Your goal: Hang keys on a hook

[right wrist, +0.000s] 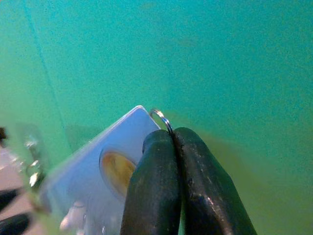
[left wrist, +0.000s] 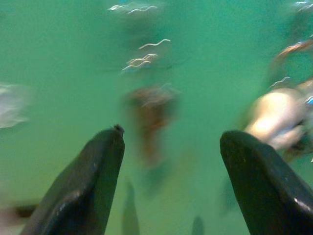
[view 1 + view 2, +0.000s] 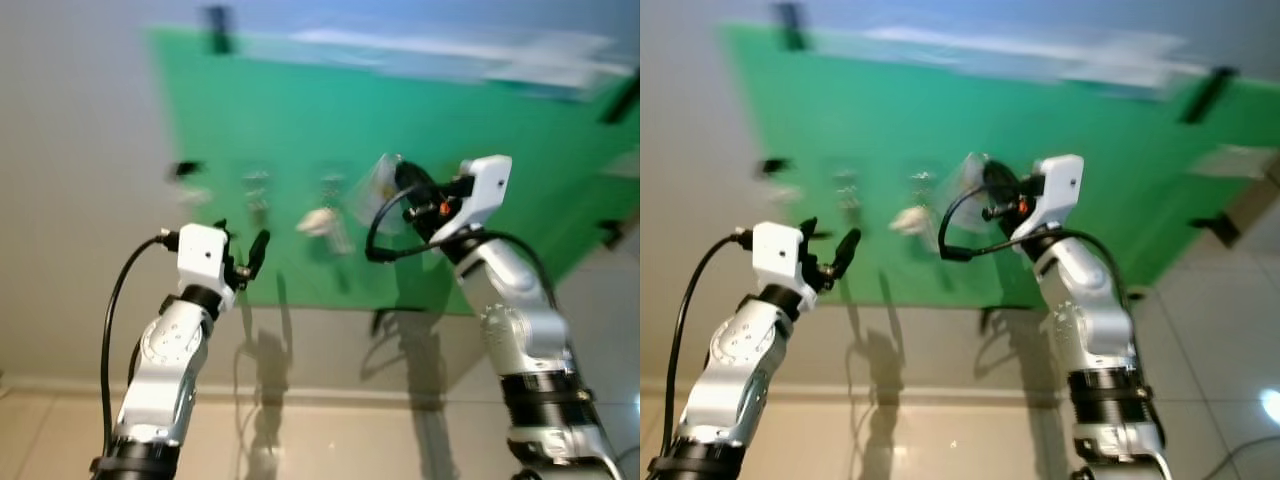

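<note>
A wall [image 3: 70, 150] carries a big green board [image 3: 300, 130], blurred in both eye views, with pale floor tiles [image 3: 330, 440] below it. Along the board hangs a row of small things: several hooks [image 3: 257, 185] with blurred metal bits on them and a pale lump [image 3: 318, 222] about the middle of the row; what each one is cannot be told.

The right arm [image 3: 520, 330] is raised toward the board, and the right gripper [image 1: 172, 142] is up close to the green surface, to the right of the row of hooks. Its jaws are clenched on the thin wire ring [image 1: 161, 116] of the keys, which sticks out just past the fingertips. From the ring hangs a flat pale tag [image 1: 93, 166] with a round yellowish mark on it, lying just beside the fingers [image 1: 151, 186]. In the left eye view the tag shows as a clear, shiny patch [image 3: 380, 185] at the gripper's tip, in front of the board.

The left arm [image 3: 165, 370] is also raised, lower and left of the right one. The left gripper [image 2: 171, 147] has its jaws released, spread wide apart and holding nothing, pointing at the board with a blurred brownish thing [image 2: 151, 112] hanging ahead of them
</note>
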Controlling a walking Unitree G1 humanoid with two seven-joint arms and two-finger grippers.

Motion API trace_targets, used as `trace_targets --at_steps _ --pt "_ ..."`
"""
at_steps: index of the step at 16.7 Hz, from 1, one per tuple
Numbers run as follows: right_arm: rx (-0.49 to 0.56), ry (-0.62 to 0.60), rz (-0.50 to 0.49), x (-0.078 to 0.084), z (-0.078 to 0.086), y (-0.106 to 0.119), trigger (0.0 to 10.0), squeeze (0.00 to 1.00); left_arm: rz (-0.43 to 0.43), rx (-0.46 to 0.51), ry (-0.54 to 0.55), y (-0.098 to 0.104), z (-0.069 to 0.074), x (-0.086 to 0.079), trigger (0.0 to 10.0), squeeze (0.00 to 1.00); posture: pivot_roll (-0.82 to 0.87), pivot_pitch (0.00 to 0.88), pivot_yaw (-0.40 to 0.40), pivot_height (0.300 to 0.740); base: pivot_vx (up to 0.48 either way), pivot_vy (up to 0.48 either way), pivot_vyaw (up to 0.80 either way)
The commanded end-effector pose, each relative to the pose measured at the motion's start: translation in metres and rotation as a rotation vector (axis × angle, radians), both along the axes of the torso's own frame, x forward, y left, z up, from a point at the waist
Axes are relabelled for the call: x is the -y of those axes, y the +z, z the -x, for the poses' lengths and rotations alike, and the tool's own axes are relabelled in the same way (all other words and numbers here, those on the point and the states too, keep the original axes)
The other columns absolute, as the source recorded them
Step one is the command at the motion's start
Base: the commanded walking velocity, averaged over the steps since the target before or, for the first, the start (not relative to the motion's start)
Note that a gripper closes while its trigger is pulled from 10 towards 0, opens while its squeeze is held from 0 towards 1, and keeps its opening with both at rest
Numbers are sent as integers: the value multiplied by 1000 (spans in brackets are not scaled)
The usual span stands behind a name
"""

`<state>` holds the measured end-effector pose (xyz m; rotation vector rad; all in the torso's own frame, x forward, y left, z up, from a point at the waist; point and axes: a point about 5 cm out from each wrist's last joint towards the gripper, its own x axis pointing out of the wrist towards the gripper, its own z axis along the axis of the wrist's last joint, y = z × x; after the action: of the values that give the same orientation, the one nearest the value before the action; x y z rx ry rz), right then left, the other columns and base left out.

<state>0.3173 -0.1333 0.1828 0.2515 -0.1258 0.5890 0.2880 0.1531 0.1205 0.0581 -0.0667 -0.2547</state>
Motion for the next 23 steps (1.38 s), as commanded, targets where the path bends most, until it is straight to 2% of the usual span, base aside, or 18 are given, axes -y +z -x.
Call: trace_targets --at_steps 1,2,7,8,12,17,18,19,23 --pt "-73 107 -11 -2 10 -5 10000 0 19 21 -30 4 0 8 10000 0 10 0 -29 740 0 0 0" --pt "-112 197 -4 -2 21 -4 10000 0 19 19 -29 4 1 7 10000 0 11 0 -34 740 0 0 0" --pt "-155 251 -32 15 34 4 10000 0 22 14 -31 2 2 6 10000 0 11 0 -36 740 0 0 0" --pt "-157 287 -36 16 39 9 10000 0 19 13 -34 2 2 6 10000 0 12 0 -31 740 0 0 0" --pt "-148 327 -22 13 41 17 10000 0 14 12 -41 2 2 6 10000 0 10 0 -30 740 0 0 0" --pt "-250 347 -46 5 28 -7 10000 0 11 -25 -93 -4 3 13 10000 0 27 0 -39 740 0 0 0" --pt "-278 371 -59 -3 22 -15 10000 0 -44 -56 -97 -12 3 14 10000 0 31 0 -40 740 0 0 0" --pt "-291 376 -62 -7 19 -19 10000 0 -49 -75 -118 -16 3 16 10000 0 38 0 -46 740 0 0 0" --pt "-295 355 -78 -11 7 -23 10000 0 -9 -123 -223 -26 9 25 10000 0 52 0 -56 740 0 0 0"
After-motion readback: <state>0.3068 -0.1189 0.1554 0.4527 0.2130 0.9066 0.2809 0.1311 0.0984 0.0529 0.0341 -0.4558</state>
